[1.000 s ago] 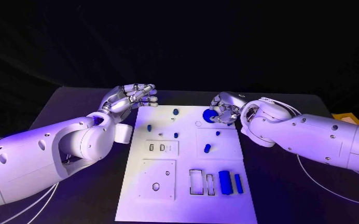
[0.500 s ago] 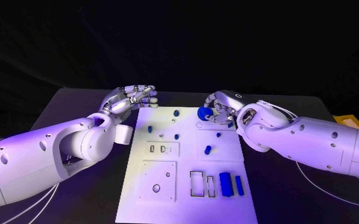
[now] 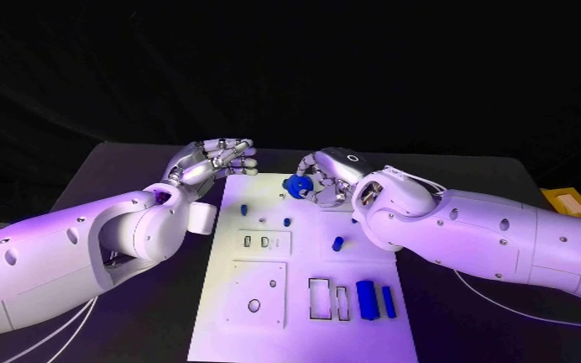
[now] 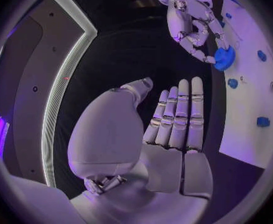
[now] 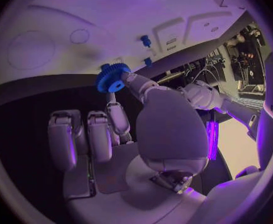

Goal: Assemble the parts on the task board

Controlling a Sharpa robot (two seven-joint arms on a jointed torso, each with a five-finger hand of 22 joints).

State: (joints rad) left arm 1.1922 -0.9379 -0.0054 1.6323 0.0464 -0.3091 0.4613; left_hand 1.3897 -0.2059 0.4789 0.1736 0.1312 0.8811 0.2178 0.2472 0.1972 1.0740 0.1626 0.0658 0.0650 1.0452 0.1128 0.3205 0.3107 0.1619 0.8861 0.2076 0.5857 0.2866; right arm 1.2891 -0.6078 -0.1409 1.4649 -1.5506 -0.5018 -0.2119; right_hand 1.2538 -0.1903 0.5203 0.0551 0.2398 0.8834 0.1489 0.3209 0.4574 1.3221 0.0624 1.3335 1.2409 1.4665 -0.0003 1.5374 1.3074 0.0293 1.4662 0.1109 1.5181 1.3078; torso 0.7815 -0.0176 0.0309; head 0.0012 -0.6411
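My right hand (image 3: pixel 325 176) pinches a blue toothed gear (image 3: pixel 298 185) just above the far end of the white task board (image 3: pixel 260 296). In the right wrist view the gear (image 5: pixel 113 78) sits at the fingertips of the right hand (image 5: pixel 124 129), over the board. My left hand (image 3: pixel 221 158) hovers by the board's far left corner, fingers stretched out and holding nothing. The left wrist view has the left hand (image 4: pixel 173 129) flat with its fingers side by side, and beyond it the right hand (image 4: pixel 195 27) with the gear (image 4: pixel 224 57).
Small blue pegs (image 3: pixel 243 208) (image 3: pixel 287 222) (image 3: pixel 337 244) stand on the board's far half. Two blue bars (image 3: pixel 366 299) (image 3: pixel 388 302) lie beside rectangular slots (image 3: pixel 318 297) at the near right. A yellow object (image 3: pixel 565 201) lies at the table's right edge.
My right hand has carried the gear leftward along the board's far end, from the right side toward the middle. The left hand has stayed in place.
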